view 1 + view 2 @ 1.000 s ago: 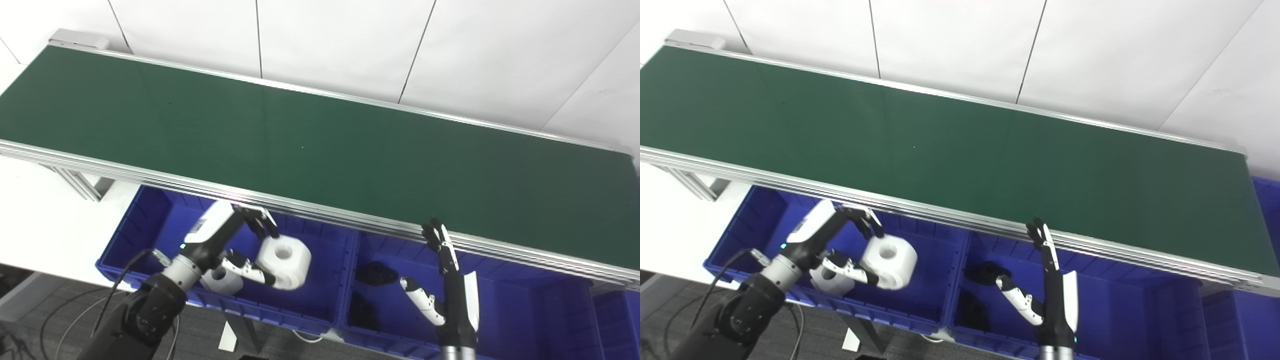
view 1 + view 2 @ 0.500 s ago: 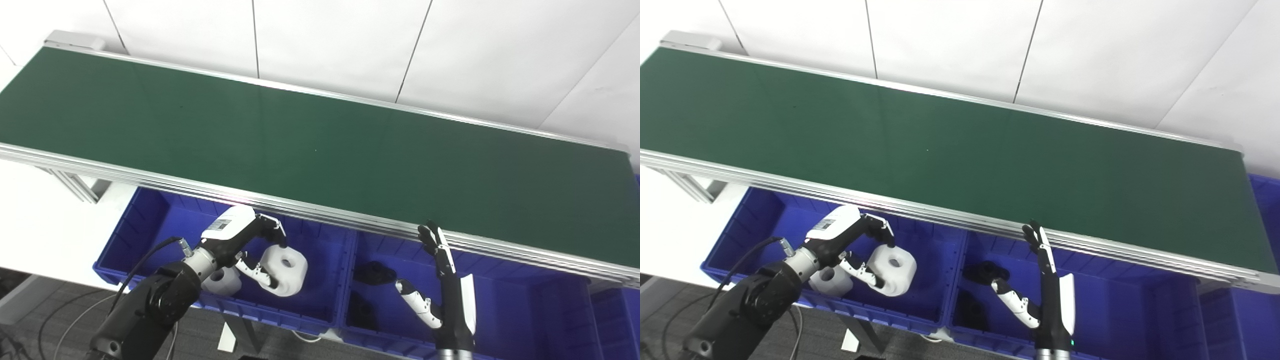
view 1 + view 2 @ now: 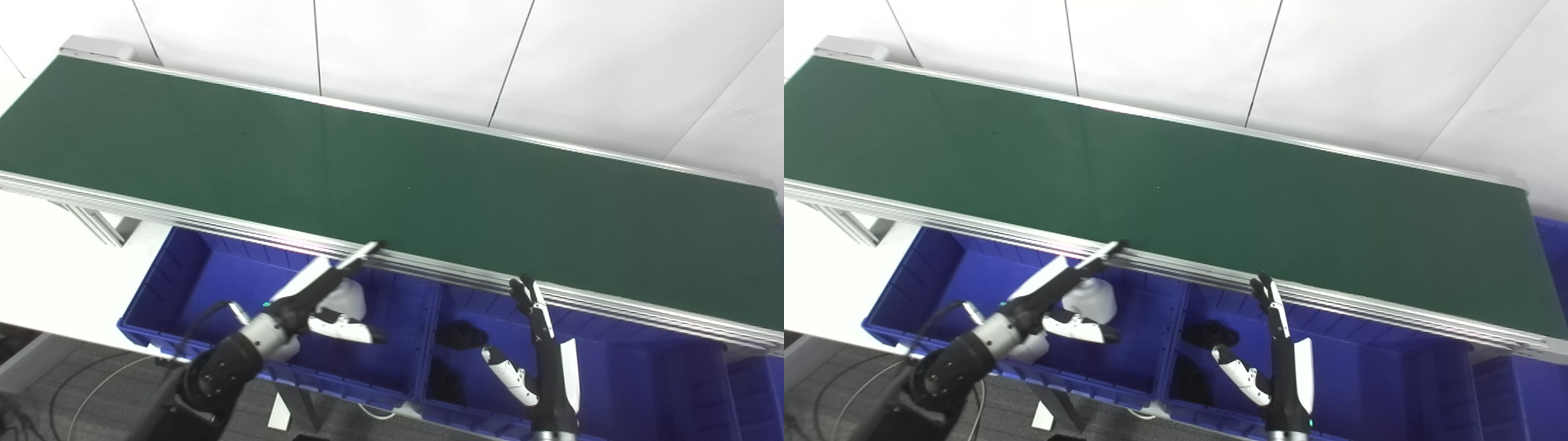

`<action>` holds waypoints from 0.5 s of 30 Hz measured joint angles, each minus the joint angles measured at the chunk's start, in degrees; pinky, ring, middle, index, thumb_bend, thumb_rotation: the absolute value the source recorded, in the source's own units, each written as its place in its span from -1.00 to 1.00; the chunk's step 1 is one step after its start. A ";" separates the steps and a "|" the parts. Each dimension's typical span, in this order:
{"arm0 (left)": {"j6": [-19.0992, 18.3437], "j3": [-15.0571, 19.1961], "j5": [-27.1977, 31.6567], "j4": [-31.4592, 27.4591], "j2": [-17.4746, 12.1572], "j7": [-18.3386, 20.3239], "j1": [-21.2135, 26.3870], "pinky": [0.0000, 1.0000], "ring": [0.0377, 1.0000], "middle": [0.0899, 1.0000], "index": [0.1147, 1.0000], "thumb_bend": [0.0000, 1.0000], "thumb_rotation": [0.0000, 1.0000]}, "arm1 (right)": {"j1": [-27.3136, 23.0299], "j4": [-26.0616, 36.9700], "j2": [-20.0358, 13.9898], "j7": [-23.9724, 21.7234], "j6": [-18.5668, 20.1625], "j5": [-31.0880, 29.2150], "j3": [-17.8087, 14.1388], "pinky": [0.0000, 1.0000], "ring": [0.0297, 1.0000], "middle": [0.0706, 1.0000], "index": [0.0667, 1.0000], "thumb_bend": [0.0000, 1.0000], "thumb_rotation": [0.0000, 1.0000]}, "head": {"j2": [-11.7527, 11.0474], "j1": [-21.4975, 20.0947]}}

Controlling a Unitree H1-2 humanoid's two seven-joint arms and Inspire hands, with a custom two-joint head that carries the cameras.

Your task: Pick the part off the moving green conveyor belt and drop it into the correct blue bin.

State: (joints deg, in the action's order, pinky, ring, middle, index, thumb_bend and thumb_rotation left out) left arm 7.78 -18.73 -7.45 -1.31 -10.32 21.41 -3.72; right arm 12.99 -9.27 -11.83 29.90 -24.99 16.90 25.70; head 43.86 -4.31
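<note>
A: Where is the white part (image 3: 346, 298) found at this moment?

B: It is seen inside the left blue bin (image 3: 184, 269), under the left hand (image 3: 334, 303). It is no longer gripped. A second white part (image 3: 283, 348) is partly hidden behind the left wrist, in the same bin.

A: How is the left hand held?

B: The fingers (image 3: 361, 252) are stretched out straight toward the rail of the green conveyor belt (image 3: 392, 177), and the thumb is spread out to the side. Nothing is held, so the hand is judged to be wide open. The part lies just below the palm, on the side toward the belt; whether it is touched cannot be told.

A: And the right hand (image 3: 539, 343)?

B: It is held upright over the middle blue bin (image 3: 612, 380), fingers pointing up to the belt rail, thumb apart. Nothing is held by it either. Black parts (image 3: 460, 335) are lying in that bin, to the left of it.

A: Which hand is nearer to the part?

B: The left one, clearly; the right is well apart from it. No part is seen on the belt, so the drop is judged to be done.
</note>
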 measured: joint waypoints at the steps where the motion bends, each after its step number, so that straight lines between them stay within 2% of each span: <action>1: 0.10 -0.34 0.84 0.13 0.73 0.18 0.00 1.00 1.00 1.00 1.00 0.98 0.27 | 0.18 -0.08 0.01 -0.18 0.00 0.04 -0.02 0.79 0.77 0.77 0.91 0.69 0.62 | 0.00 0.00; 4: 1.28 -0.85 1.70 2.46 1.99 0.47 0.16 0.97 1.00 1.00 1.00 0.99 0.23 | 0.76 -0.36 0.23 -0.55 0.00 0.15 -0.22 0.78 0.79 0.77 0.91 0.74 0.61 | -0.53 -0.52; 7: 3.42 -0.60 2.63 6.08 1.63 0.66 -0.03 0.99 1.00 1.00 1.00 0.99 0.16 | 1.21 -0.43 0.92 -1.63 0.00 -0.18 -0.76 0.78 0.81 0.79 0.91 0.76 0.56 | -1.06 -1.23; 11: 5.93 0.22 2.55 7.06 0.97 0.59 -0.77 1.00 1.00 1.00 1.00 0.95 0.13 | 1.47 -0.44 1.58 -4.72 0.00 0.29 -1.54 0.84 0.84 0.83 0.96 0.74 0.53 | -1.15 -3.95; 15: 7.47 0.89 2.71 8.42 0.41 0.11 -0.84 1.00 1.00 1.00 1.00 0.93 0.01 | 1.73 -0.46 2.96 -7.37 0.01 1.84 -3.33 0.86 0.88 0.88 0.99 0.70 0.48 | -1.23 -9.74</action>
State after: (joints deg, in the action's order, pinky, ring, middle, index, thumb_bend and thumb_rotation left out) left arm 15.25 -17.84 -4.74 7.11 -9.91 21.52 -4.56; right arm 14.72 -9.72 -8.87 22.53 -24.98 18.75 22.36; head 42.63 -14.04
